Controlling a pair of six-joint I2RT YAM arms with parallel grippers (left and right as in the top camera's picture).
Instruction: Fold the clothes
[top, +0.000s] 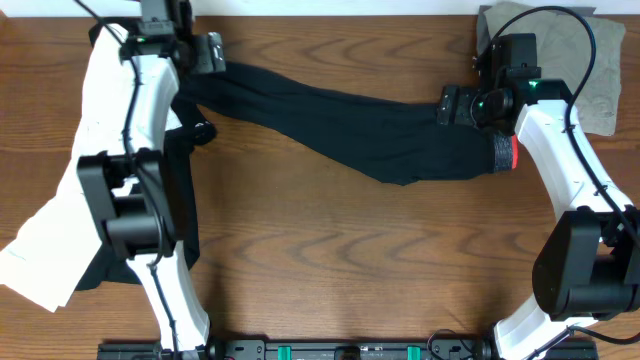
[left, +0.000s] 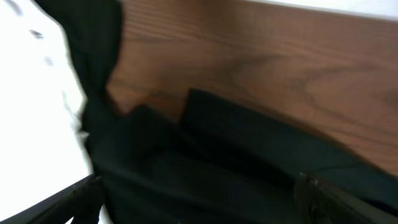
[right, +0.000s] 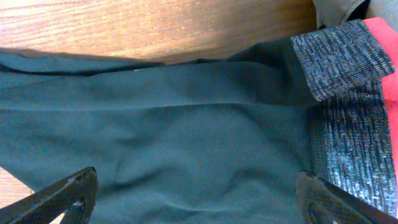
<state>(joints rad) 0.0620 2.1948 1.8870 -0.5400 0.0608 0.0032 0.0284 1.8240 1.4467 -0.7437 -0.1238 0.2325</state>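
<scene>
Both jaws gaped empty over the outstretched black leggings (top: 350, 125), left jaws at the leg end, right jaws by the waistband (top: 505, 152).

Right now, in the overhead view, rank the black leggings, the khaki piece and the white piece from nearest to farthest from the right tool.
1. Black leggings: directly beneath the right tool.
2. Khaki piece: back right corner.
3. White piece: far left side.
</scene>
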